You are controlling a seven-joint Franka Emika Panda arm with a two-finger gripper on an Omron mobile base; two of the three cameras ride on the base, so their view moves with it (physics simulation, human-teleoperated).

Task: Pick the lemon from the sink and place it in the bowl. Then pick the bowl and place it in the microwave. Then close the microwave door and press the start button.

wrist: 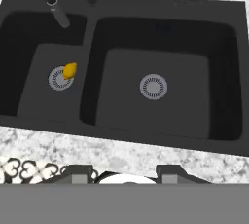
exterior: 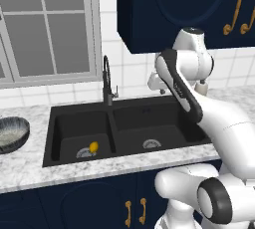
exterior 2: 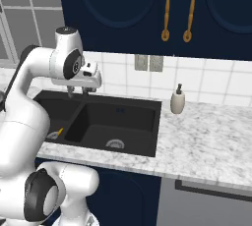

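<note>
Lemon (exterior: 93, 147): small, yellow, round-oval, one end slightly pointed. Lies on the floor of the left basin of the sink (exterior: 124, 111), touching the edge of that basin's round silver drain. From the right base camera only a yellow sliver of it shows past the arm.

Sink: black matte, two basins, a silver drain in each. Black arched faucet (exterior: 106, 81) rises from the back rim, spout over the left basin. Right basin holds nothing but its drain.

Bowl (exterior: 11, 133): stands on the marbled surface (exterior: 30, 166) left of the sink, well apart from the lemon. Dark streaked outside, pale speckled inside. Cut off by the picture's left edge.

Arm: rises from the base, elbow bent high in front of the blue wall cabinet (exterior: 149, 9), wrist turned so the hand points down over the sink. Pincer (exterior 2: 81, 90) hangs above the sink's back part, clear of the basins, nothing between the fingers. Finger tips look spread in the hand camera, set well apart at the lower edge, though they are small and partly cut, so this is a fair reading rather than a sure one.

Other: soap dispenser (exterior 2: 177, 99) on the surface right of the sink, by the tiled wall. Window (exterior: 45, 24) behind the left basin.

Writing: no legible lettering on the dispenser or cabinets.
</note>
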